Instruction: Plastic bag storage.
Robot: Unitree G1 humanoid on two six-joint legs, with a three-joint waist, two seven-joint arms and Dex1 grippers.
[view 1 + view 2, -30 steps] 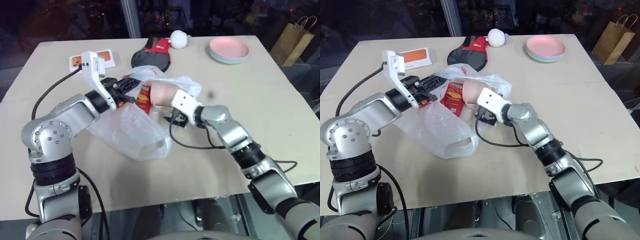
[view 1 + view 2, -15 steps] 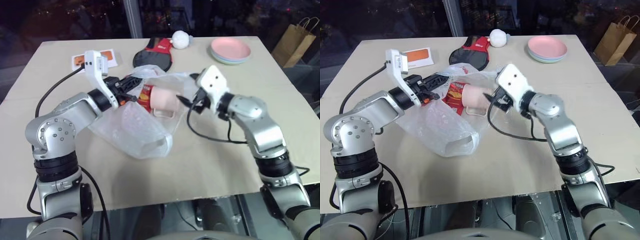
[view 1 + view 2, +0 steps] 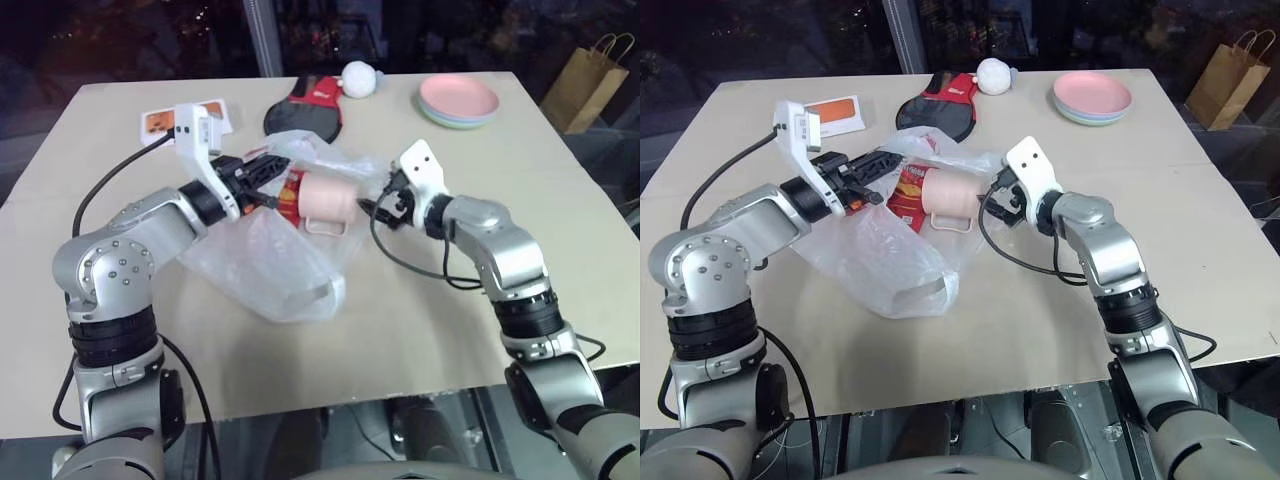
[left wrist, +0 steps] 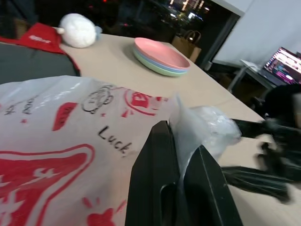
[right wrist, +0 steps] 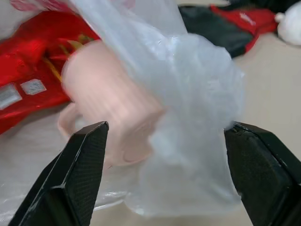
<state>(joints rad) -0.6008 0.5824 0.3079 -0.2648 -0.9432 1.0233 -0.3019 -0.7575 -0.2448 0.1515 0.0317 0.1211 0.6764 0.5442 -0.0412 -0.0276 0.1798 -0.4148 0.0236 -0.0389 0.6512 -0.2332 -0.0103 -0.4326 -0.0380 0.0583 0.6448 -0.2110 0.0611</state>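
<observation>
**Bag held open at the rim, mug and packet lying in its mouth**

The plastic bag [image 3: 270, 265] is lying crumpled across the middle of the table [image 3: 420, 340], its mouth facing right, toward the right gripper, and its body trailing down toward the lower left. The left gripper [image 3: 262, 172] is pinching the bag's upper rim, fingers pressed tight together on the film, as the left wrist view shows; it seems to be lifting that edge so the opening stays gaping. Inside the mouth a pink mug [image 3: 325, 199] is lying on its side with its handle down, and a glossy red snack packet [image 3: 288, 192] is sitting just beside it, toward the left gripper.

Right of centre, the right gripper [image 3: 375, 205] is hovering just beside the bag's bunched right edge, fingers standing wide apart and holding nothing. In its wrist view the bunched film sits between the spread fingers [image 5: 70, 181], so I judge it is lining up to take hold of that side.

Further out, a dark paddle case with red trim [image 3: 305, 105] and a white plush ball [image 3: 358, 78] are resting along the top centre, a stack of pastel plates [image 3: 459, 100] at the upper right, and a brown paper bag [image 3: 590, 80] is standing beyond the table's corner
</observation>
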